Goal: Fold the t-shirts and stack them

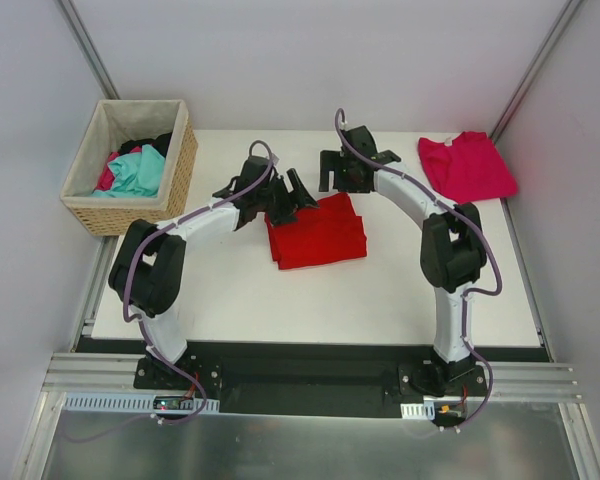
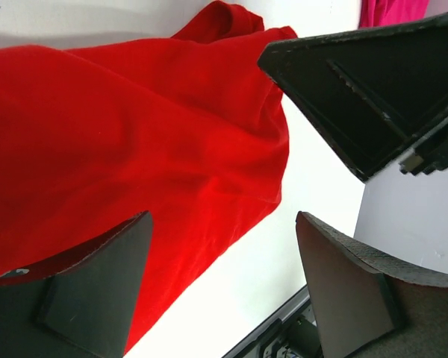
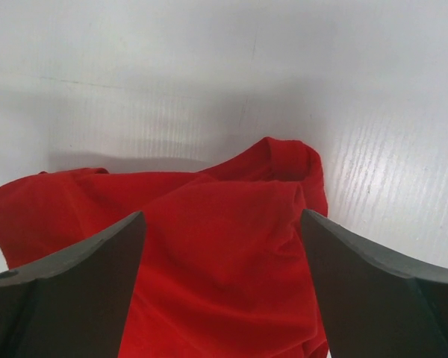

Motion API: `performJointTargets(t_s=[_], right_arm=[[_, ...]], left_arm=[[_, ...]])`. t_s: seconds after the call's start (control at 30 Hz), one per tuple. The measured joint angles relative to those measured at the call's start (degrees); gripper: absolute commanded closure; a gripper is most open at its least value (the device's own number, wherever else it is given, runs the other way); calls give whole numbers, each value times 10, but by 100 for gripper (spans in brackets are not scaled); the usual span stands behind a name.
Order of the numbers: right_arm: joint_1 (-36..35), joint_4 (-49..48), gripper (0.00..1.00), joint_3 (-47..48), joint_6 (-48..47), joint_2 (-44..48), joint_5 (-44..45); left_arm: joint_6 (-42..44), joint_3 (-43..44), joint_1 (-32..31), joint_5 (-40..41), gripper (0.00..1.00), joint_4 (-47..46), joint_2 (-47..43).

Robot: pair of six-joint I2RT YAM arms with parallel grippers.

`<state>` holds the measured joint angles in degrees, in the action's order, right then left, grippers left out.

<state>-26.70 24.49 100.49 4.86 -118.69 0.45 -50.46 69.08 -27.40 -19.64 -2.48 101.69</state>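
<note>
Red t-shirt [image 1: 317, 232] lies folded mid-table, the magenta-pink t-shirt [image 1: 467, 166] flat at the far right corner. Both left gripper [image 1: 292, 198] and right gripper [image 1: 331, 172] hover at the red one's far edge, jaws wide apart, holding nothing

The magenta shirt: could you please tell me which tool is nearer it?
Right. The right tool is left of the magenta shirt; the left tool is farther left, by the red shirt.

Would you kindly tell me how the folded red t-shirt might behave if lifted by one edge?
The red t-shirt would probably droop and unfold, since its wrinkled layers lie loose. It looks thin and light, so a push likely bunches it.
</note>
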Motion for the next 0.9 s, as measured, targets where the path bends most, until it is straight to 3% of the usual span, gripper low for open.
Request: performJointTargets(t_s=[0.47,0.9], right_arm=[[-12,-2,13,27,61,0,-106],[23,-42,13,-30,100,-1,-147]], left_arm=[[-10,-59,0,-9,23,-16,-13],[-11,-67,0,-9,23,-24,-31]])
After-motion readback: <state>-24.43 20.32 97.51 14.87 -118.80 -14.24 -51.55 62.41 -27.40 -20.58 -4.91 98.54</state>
